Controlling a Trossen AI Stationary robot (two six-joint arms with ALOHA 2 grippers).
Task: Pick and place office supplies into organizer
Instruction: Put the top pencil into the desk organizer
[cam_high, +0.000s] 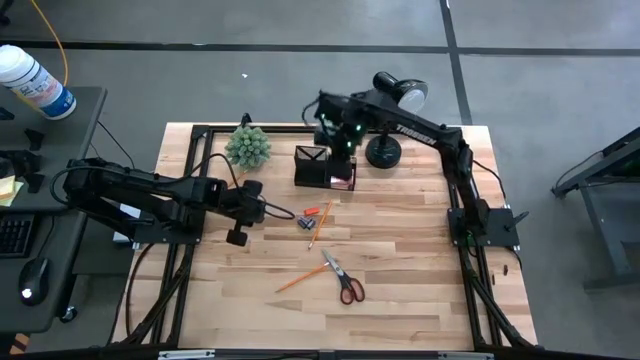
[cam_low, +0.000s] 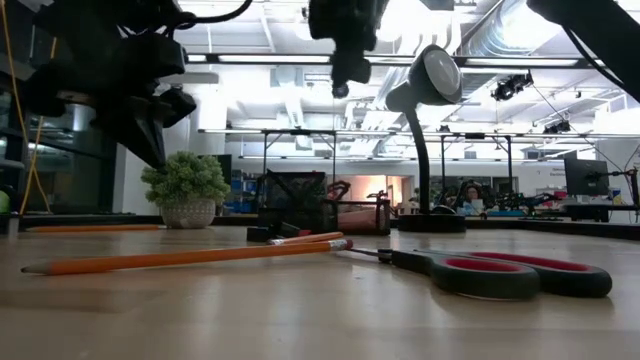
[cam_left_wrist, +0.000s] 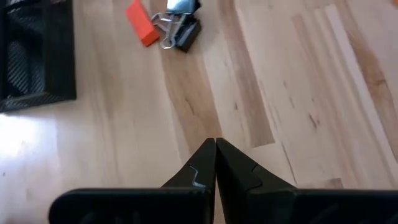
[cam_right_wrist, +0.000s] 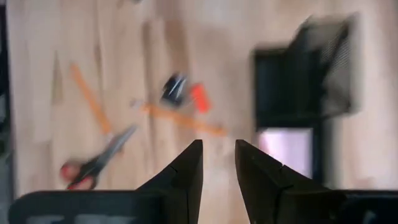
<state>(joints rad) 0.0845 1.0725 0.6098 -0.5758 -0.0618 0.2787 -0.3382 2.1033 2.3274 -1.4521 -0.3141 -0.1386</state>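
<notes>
Right gripper (cam_high: 340, 148), fingers spread and empty, hovers upper-centre over organizer (cam_high: 324, 166); left gripper (cam_left_wrist: 215, 144) pressed together; descent risks toppling the organizer.

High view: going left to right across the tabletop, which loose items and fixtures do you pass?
Left pincer → green plant ball → orange pencil → organizer → red-handled scissors → desk lamp base. The small clips and orange bit overlap the organizer's span, so they are left out.

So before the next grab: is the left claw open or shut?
Shut. In the left wrist view the left claw has its two fingers pressed together at the tips, holding nothing.
</notes>
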